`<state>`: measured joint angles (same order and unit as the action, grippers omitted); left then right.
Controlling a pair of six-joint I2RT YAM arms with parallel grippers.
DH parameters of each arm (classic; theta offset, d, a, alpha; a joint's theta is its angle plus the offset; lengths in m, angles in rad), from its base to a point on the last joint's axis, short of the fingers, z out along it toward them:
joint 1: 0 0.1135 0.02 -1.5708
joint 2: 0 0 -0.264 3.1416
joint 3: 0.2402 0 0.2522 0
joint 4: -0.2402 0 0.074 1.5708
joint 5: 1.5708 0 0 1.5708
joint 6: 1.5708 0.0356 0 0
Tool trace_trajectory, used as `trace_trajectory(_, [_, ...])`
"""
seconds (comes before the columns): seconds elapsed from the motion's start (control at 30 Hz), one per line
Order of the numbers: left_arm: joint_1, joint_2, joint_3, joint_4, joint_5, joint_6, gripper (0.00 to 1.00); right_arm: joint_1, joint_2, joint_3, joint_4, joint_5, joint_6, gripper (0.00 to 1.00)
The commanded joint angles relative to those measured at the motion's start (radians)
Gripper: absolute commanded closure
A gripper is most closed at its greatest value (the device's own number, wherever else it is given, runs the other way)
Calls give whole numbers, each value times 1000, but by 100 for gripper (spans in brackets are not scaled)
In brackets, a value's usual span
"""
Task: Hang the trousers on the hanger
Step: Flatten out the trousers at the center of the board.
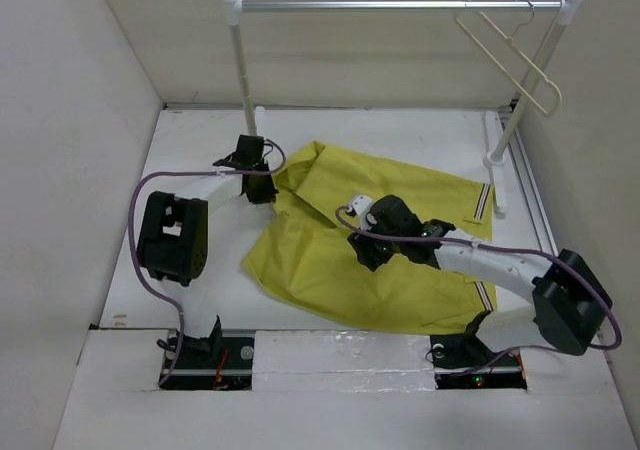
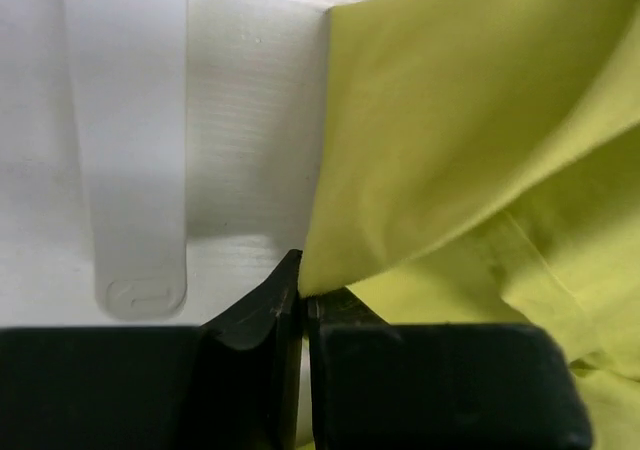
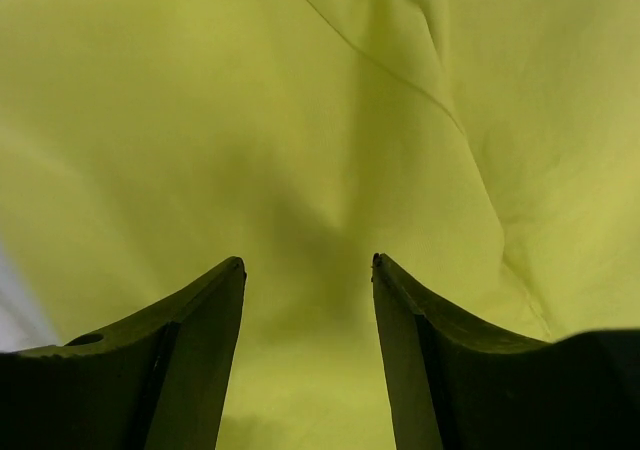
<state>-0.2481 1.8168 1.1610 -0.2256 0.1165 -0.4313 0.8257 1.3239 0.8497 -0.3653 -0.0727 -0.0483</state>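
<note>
One trousers [image 2: 470, 120] edge is pinched in the left gripper [image 2: 303, 290]; the right gripper [image 3: 308, 262] gapes above.

Bright, even white light falls from above on the trousers [image 1: 330, 260], and my arms cast only soft, faint shadows across them. On the table [image 1: 200, 160], a patch on the near side of the trousers glares. In the left wrist view the table left of the trousers looks pale and washed out, and my left gripper [image 2: 303, 315] is a black, blurred mass. In the right wrist view the trousers are soft in focus, dimmest between the fingers of my right gripper [image 3: 308, 270].
</note>
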Motion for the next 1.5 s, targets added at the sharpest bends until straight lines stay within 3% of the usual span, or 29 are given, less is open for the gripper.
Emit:
trace_trajectory(0.0, [-2, -161, 124, -64, -81, 51, 100, -46, 84, -112, 149, -55, 18, 41])
trace_trajectory(0.23, [-2, -324, 399, -322, -312, 146, 100, -46, 178, -181, 183, -61, 44, 42])
trace_trajectory(0.4, [-2, -381, 575, -463, -371, 174, 100, -46, 176, -181, 149, -50, 45, 42])
trace_trajectory(0.63, [-2, -353, 828, -653, -468, 223, 100, -37, 6, -224, 57, -44, 88, 43])
trace_trajectory(0.83, [29, -407, 647, -629, -393, 259, 100, -52, -133, -230, -49, 7, 74, 42])
trace_trajectory(0.97, [43, -326, 522, -554, -537, 192, 100, -152, -167, -187, -90, 5, 23, 39])
trace_trajectory(1.0, [90, -306, 493, -528, -549, 159, 93, -174, -173, -169, -101, 4, 10, 39])
trace_trajectory(1.07, [156, -231, 473, -457, -554, 112, 92, -221, -181, -108, -130, 1, -30, 36])
trace_trajectory(1.17, [295, -150, 468, -413, -532, -9, 82, -342, -186, -40, -147, -4, -71, 32])
trace_trajectory(1.2, [334, -134, 473, -402, -516, -24, 58, -417, -183, -34, -138, -6, -76, 32])
trace_trajectory(1.3, [346, -106, 531, -397, -465, -73, 3, -540, -141, -35, -81, -30, -87, 27])
trace_trajectory(1.43, [317, -172, 525, -348, -391, -58, 2, -759, -54, -43, 35, -41, -68, 22])
trace_trajectory(1.47, [222, -241, 484, -289, -388, -8, 6, -816, -5, -47, 72, -30, -64, 20])
